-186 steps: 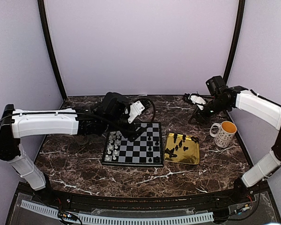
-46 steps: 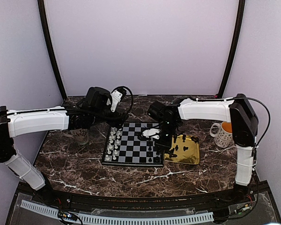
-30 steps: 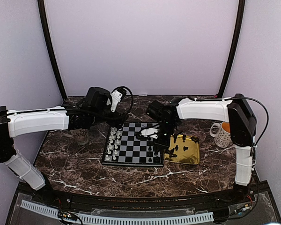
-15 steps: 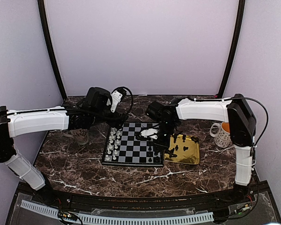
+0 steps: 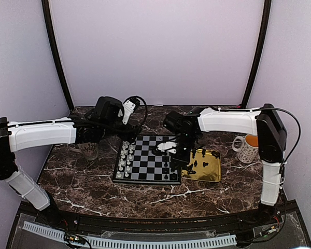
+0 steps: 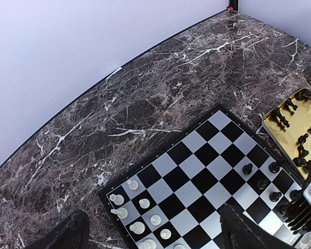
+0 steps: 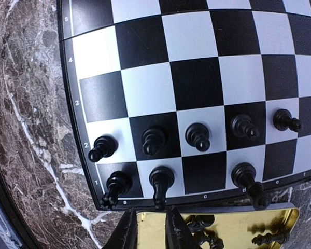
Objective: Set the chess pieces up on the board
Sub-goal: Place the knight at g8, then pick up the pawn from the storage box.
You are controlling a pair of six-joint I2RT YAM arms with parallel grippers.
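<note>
Right hand (image 7: 149, 228) hangs over the seam between the board (image 7: 197, 83) and the gold tray (image 7: 238, 220), fingers a sliver apart and gripping nothing, with one black piece (image 7: 161, 182) upright just ahead of its tips among the other chess pieces (image 7: 198, 136). That arm reaches in from the right, wrist bent down, while the left hand (image 6: 153, 215) hovers wide and empty over the pale pieces (image 6: 140, 203). The centre squares are bare, the marble surface (image 5: 83, 181) lies open in front, and a mug (image 5: 247, 148) sits beyond the tray.
</note>
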